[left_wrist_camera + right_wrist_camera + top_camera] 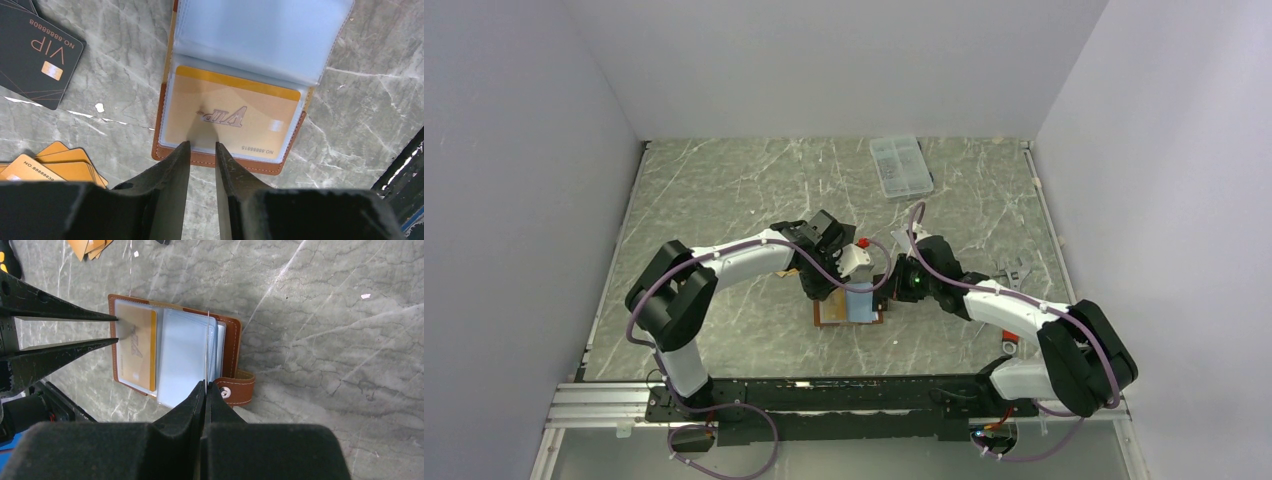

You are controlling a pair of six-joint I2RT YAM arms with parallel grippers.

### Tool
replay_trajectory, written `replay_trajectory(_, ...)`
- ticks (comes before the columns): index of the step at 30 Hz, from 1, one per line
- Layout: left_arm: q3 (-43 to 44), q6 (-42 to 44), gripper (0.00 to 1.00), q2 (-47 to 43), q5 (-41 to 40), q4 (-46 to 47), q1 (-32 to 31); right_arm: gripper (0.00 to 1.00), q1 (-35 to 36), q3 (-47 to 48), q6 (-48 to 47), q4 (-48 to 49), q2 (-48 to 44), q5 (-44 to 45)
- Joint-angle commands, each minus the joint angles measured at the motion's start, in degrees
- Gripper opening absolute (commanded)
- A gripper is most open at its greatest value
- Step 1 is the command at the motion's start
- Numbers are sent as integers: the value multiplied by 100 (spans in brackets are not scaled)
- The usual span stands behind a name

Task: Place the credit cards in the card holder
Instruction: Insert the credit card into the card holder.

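Note:
The brown leather card holder (849,314) lies open on the marble table between both arms. An orange-tan VIP card (235,117) sits inside its lower clear pocket, also seen in the right wrist view (135,347). My left gripper (202,145) has its tips at the near edge of that card, jaws a little apart, nothing between them. My right gripper (206,384) is shut on a black card and holds it upright, next to the snap tab (240,390). A black VIP card (37,55) and several loose orange-tan cards (55,165) lie left of the holder. No silver-grey card shows.
A clear plastic compartment box (901,166) lies at the back of the table. A small metal tool (1014,272) lies beside the right arm. The table's black front rail (405,165) runs well in front of the holder.

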Motion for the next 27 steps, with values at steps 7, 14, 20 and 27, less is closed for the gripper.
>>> replay_trajectory(7, -44, 146, 25, 62, -100, 33, -42, 0, -11, -11, -95, 34, -236, 287)
replay_trajectory(14, -38, 166, 21, 45, -102, -6, -50, 0, -2, -85, 44, 248, -161, 120)
replay_trajectory(20, -41, 189, 20, 45, -68, -46, -49, 0, 6, -164, 132, 399, -111, 19)
replay_trajectory(27, -77, 234, 17, 93, -57, -70, -71, 0, 7, -202, 211, 525, -57, -75)
